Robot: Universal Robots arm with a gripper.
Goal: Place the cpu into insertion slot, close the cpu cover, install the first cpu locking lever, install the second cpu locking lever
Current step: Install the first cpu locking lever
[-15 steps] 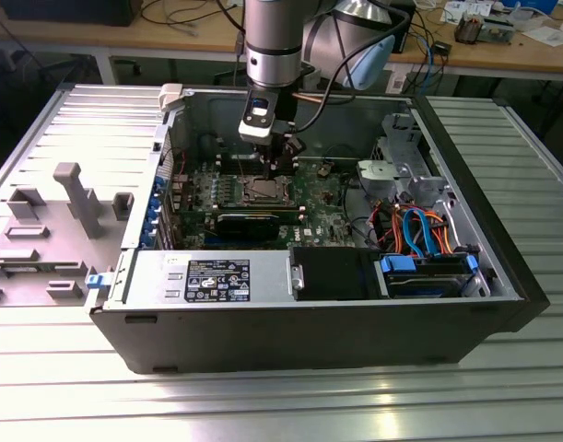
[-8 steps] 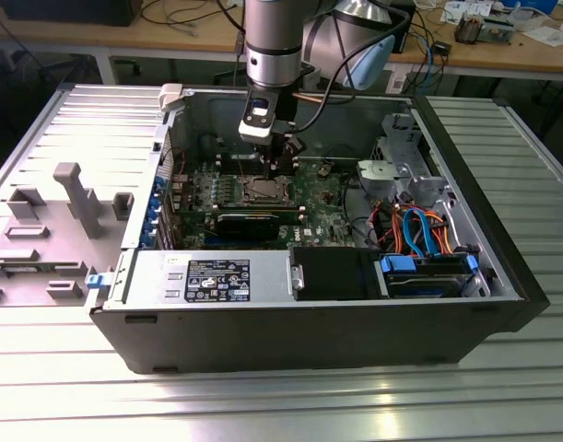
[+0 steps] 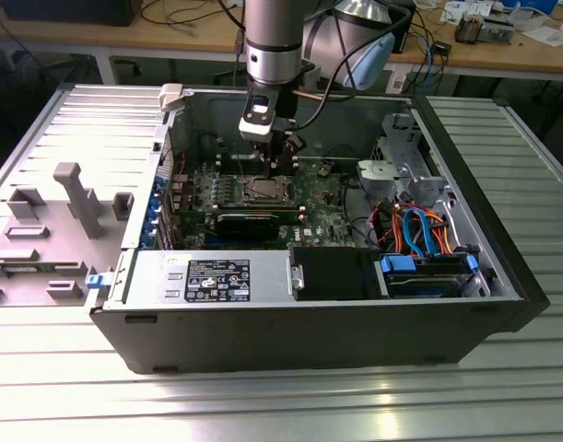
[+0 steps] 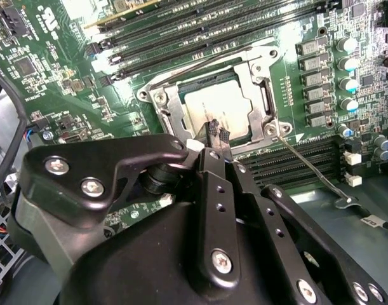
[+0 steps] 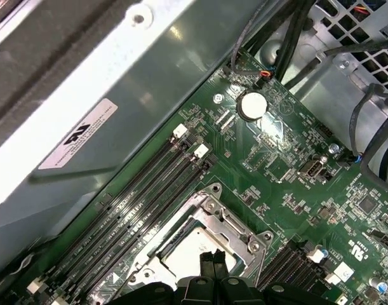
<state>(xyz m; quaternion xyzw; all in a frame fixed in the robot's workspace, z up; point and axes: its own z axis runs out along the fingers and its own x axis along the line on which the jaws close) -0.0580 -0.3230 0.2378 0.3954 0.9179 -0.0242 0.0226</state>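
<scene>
Jaws are squeezed close together with nothing between them that I can see. In the second wrist view their tips hang just over the cpu (image 4: 225,105).

On the exterior view's left, a grey tray with raised holders stands on the table (image 3: 263,405). Next comes the open computer case (image 3: 309,341), with the arm (image 3: 267,41) reaching down into it. Under the arm sits the insertion slot (image 3: 263,191) on the green board (image 4: 47,82). Far on the exterior view's right are blue and orange cables (image 3: 419,230).

The cpu is lying in the slot, and the cpu cover (image 4: 163,111) looks folded down around it. One thin locking lever (image 4: 311,168) sticks out loose, away from the slot. So I think the lever step is the one in hand.

To do it well, the tips should push on the thin wire only, slow and steady. They should not press on the shiny chip face. A slip could scrape the little parts on the board. The push should stay low and straight until the lever tucks under its hook.
</scene>
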